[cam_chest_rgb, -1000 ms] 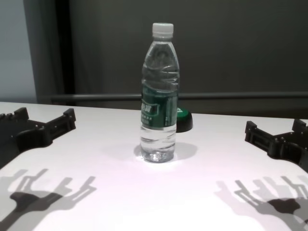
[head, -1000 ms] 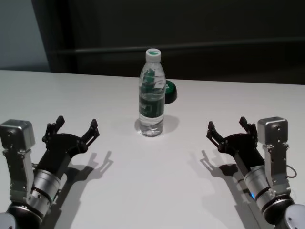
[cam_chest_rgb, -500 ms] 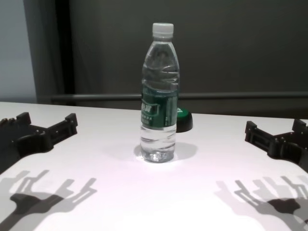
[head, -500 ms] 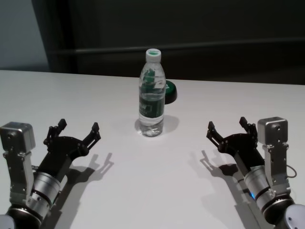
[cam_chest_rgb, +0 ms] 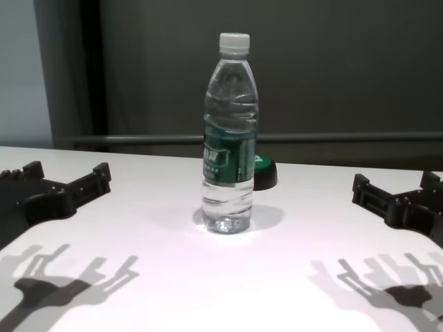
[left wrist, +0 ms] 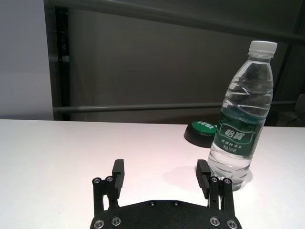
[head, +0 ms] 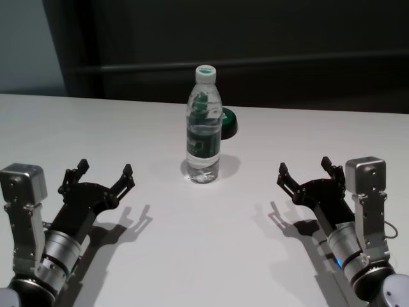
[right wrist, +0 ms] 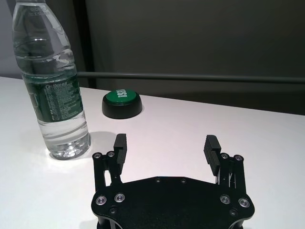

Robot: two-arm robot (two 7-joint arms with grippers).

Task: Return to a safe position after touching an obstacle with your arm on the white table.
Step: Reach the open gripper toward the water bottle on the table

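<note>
Two grippers hover low over the white table (head: 204, 256), one at each near corner. On the left side, the left gripper (head: 102, 174) has its jaws spread apart and holds nothing. Between the two, farther back at the middle, one bottle (head: 204, 128) stands upright, well apart from both arms. One black-and-green button (head: 229, 123) lies just behind it. On the right side, the right gripper (head: 307, 171) also has its jaws apart and empty.
</note>
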